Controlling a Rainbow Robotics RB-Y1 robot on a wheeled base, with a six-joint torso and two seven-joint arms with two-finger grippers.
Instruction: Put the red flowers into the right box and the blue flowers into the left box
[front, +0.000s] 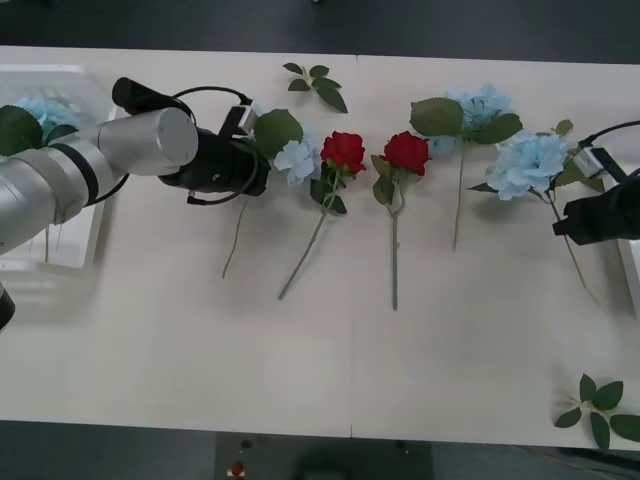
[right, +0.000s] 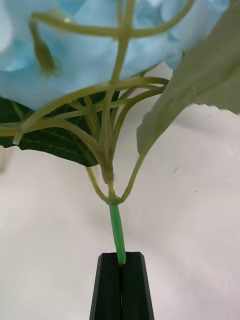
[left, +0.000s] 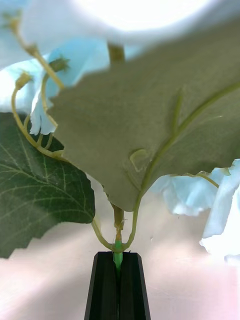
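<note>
Two red flowers (front: 343, 150) (front: 406, 152) lie side by side at the middle of the pale table (front: 300, 360), blooms toward the far edge and thin stems trailing toward the robot. Blue flowers flank them: one fluffy head (front: 297, 160) just left of the roses, another (front: 478, 105) to their right with its stem running down the table, and a third (front: 527, 163) near the right edge. The left gripper (left: 118, 260) has its black fingers pressed together on the stem of the blue flower beside the roses, just below the point where the leaf stalks fork; the silver left arm (front: 100, 160) reaches in across the left box (front: 70, 240), where another blue head (front: 45, 110) and a leaf show. The right gripper (right: 121, 262) is likewise clamped on the green stem of the rightmost blue flower, below its branching stalks. A sliver of the right box (front: 632, 280) shows at the right edge. Flowerless leaf sprigs lie at the far edge (front: 317, 84) and the near right corner (front: 600, 408).
</note>
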